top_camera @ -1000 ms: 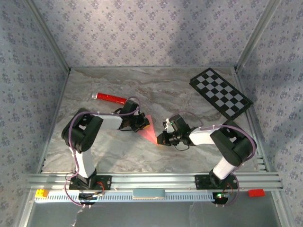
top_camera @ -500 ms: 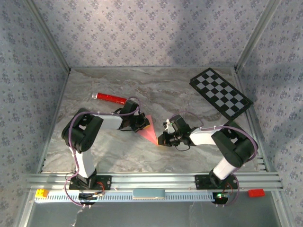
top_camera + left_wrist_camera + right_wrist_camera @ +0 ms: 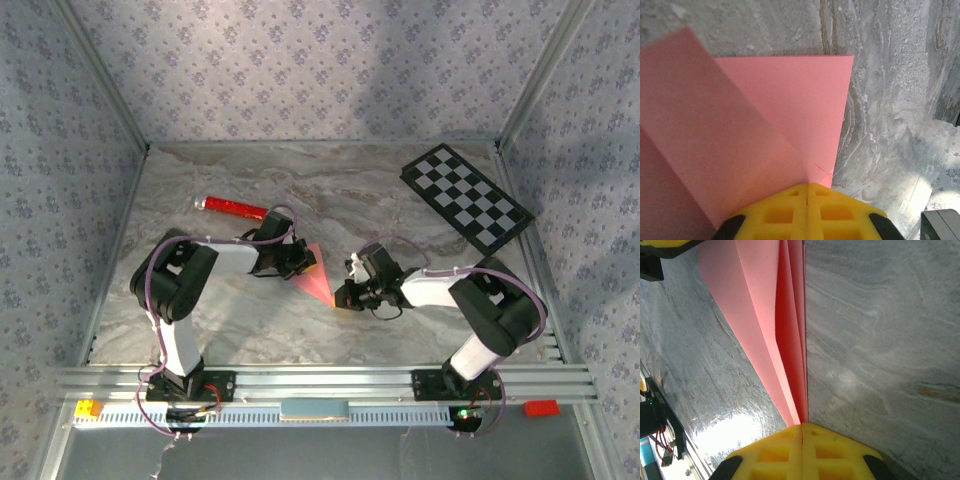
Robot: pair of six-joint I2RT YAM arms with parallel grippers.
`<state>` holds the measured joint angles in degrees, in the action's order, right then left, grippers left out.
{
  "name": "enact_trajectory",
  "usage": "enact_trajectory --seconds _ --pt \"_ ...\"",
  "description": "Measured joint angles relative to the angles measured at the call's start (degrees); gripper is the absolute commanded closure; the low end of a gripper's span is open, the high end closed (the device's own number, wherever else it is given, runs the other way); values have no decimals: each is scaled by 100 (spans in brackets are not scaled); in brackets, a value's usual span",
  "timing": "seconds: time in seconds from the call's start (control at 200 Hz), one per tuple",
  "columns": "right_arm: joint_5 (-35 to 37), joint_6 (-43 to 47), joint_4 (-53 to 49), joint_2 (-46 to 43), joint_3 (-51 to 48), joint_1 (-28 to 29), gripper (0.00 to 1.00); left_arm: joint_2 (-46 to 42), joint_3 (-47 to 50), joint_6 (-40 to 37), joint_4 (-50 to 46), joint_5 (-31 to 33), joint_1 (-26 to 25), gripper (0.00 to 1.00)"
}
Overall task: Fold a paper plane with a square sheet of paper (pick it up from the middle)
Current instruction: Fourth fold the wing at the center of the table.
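The pink sheet of paper (image 3: 313, 272) is folded into a slim, pointed paper plane shape and lies low over the marble table between both arms. My left gripper (image 3: 298, 262) is shut on its wide end; in the left wrist view the yellow jaws (image 3: 807, 186) meet on the paper (image 3: 765, 125), whose flaps spread away with a diagonal crease. My right gripper (image 3: 341, 295) is shut on the narrow tip; in the right wrist view the jaws (image 3: 802, 426) pinch several stacked layers of the paper (image 3: 771, 325), which fan out toward the left gripper's yellow finger (image 3: 665, 243).
A red cylinder (image 3: 232, 207) lies at the back left of the table. The black-and-white checkerboard (image 3: 466, 195) sits at the back right. Patterned walls enclose the table (image 3: 350, 180), and a metal rail (image 3: 320, 382) runs along the near edge.
The right arm's elbow has crept slightly to the right. The paper and the left arm have stayed where they were.
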<state>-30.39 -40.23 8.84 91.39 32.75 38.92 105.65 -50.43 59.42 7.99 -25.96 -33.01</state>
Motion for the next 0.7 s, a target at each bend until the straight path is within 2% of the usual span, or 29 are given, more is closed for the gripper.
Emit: enact_trajectory --seconds 0.165,0.3,0.52,0.7 --pt "146 24 -234 -61 87 39 87 0 4 0 0 -4 -2 95" --pt "295 39 -697 -396 90 44 85 -13 26 -2 22 0 -2 95" --pt "179 22 -809 -597 433 22 95 -15 28 0 24 0 -2 95" --pt "-85 -4 -590 31 1097 96 97 -15 42 0 57 0 -2 95"
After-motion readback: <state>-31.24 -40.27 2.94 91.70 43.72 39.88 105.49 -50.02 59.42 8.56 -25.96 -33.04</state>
